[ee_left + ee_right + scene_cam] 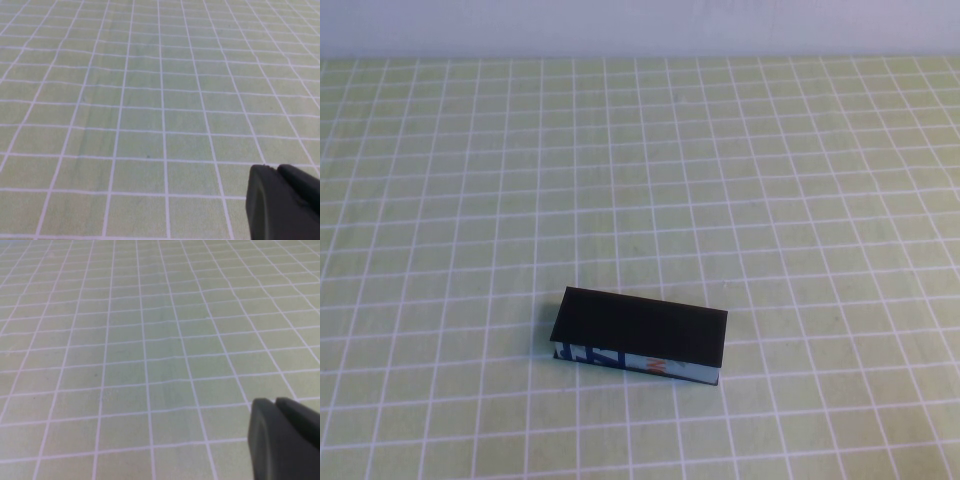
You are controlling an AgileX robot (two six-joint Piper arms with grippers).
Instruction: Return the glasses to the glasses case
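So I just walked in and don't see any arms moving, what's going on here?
Nothing is being handled now. The glasses case lies closed on the green checked table, toward its near side; no glasses are visible. Neither arm shows in the high view. The left gripper and right gripper each hang over bare cloth, holding nothing.

A green tabletop (150,100) ruled with a grid of thin white lines is seen across nearly the whole left wrist view. A dark, rounded part of the left gripper (282,202) is seen at one corner, held over the gridded surface. How its jaws stand cannot be told. Nothing else is shown here.
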